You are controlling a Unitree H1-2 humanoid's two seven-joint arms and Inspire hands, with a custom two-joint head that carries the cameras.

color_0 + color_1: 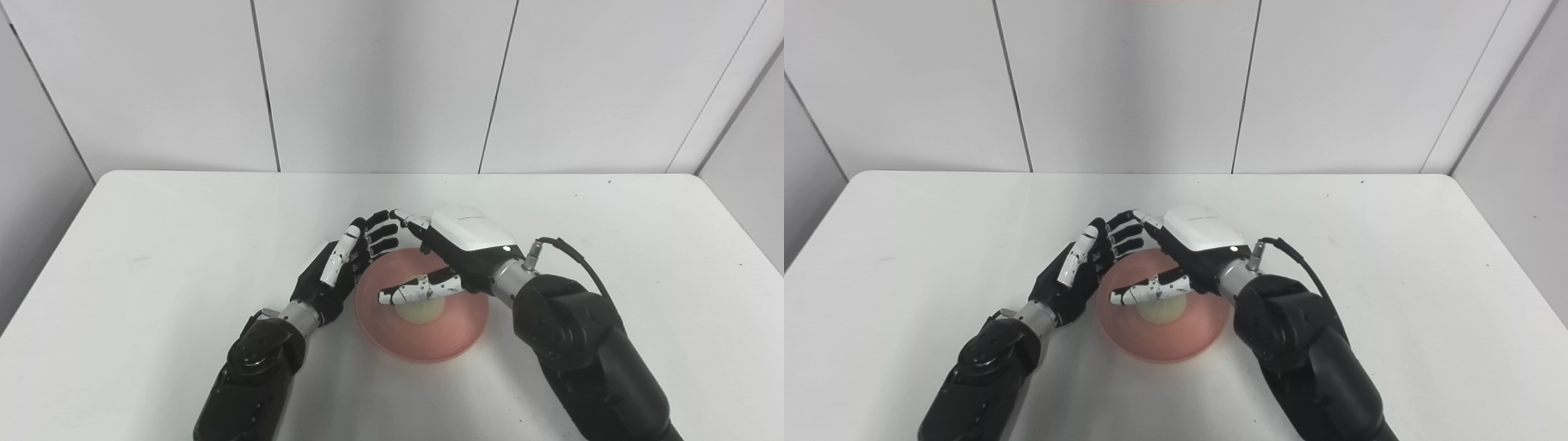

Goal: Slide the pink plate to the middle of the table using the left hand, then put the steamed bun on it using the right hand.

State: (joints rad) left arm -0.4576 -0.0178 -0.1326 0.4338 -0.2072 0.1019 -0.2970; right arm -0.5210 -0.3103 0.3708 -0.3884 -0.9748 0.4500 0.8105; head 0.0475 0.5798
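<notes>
The pink plate (456,331) sits near the middle of the white table (153,245). A pale round steamed bun (421,312) lies in the plate's centre. My right hand (456,248) hovers over the plate, open, with its thumb (416,291) stretched just above the bun and its fingers reaching over the far rim. It does not grip the bun. My left hand (343,263) stands open at the plate's left rim, fingers extended toward the far side, their tips close to the right hand's fingertips. The same scene shows in the right eye view, with the bun (1160,312) on the plate (1197,334).
The table's far edge meets a white panelled wall (380,86). Both dark forearms come in from the bottom edge on either side of the plate. Nothing else lies on the table.
</notes>
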